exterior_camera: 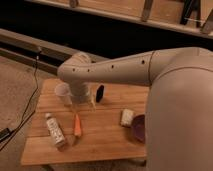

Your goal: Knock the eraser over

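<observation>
The step in hand is looking like the final approach for the push. The robot's pincer (90, 101) is hanging well above the pale wooden slatted surface (107, 145), below the bulky grey-white arm. It is set part open, though the wrist is hiding most of it.

The small black rectangular eraser with rounded corners (100, 93) is standing on edge near the back of the surface and appears to be leaning slightly. It is sitting just beside the pincer, on its right in the camera view and a little further back. The two are not touching.

To do this well, I judge that the pincer should be travelling sideways towards the eraser's broad face and meeting it high up, near the top edge, so that it tips over and is not merely sliding along the wood. A short, slow sweep should be enough, since a block this thin is probably balancing lightly.

The round clear plastic cup (62, 92) is standing near the other side of the pincer, so the sweep should be heading away from it. The orange carrot (77, 125), the small white block (127, 117) and the dark purple bowl (138, 128) are lying nearer the front, well apart from the eraser and out of the likely path.
</observation>
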You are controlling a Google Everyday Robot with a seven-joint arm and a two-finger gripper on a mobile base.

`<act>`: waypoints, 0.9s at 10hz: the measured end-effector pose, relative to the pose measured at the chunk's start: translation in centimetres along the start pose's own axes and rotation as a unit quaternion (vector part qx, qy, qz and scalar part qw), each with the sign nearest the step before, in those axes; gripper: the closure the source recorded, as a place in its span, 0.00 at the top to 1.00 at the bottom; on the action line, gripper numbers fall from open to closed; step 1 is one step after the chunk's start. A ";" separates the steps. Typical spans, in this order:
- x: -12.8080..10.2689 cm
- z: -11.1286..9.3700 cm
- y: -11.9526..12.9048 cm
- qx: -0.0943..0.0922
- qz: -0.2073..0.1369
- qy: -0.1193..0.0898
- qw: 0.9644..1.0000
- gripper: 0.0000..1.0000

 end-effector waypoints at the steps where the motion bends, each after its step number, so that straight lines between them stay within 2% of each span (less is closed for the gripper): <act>1: 0.0 0.0 0.0 0.000 0.000 0.000 1.000 0.65; 4: 0.0 0.0 -0.1 0.000 0.001 0.000 1.000 0.65; 5: -0.3 0.1 -0.9 -0.003 0.011 -0.001 1.000 0.65; 7: -1.1 0.5 -3.4 -0.004 0.035 -0.001 0.999 0.65; 8: -1.7 0.6 -4.5 -0.009 0.046 -0.004 0.999 0.65; 9: -3.0 1.1 -6.6 -0.017 0.071 -0.011 0.997 0.65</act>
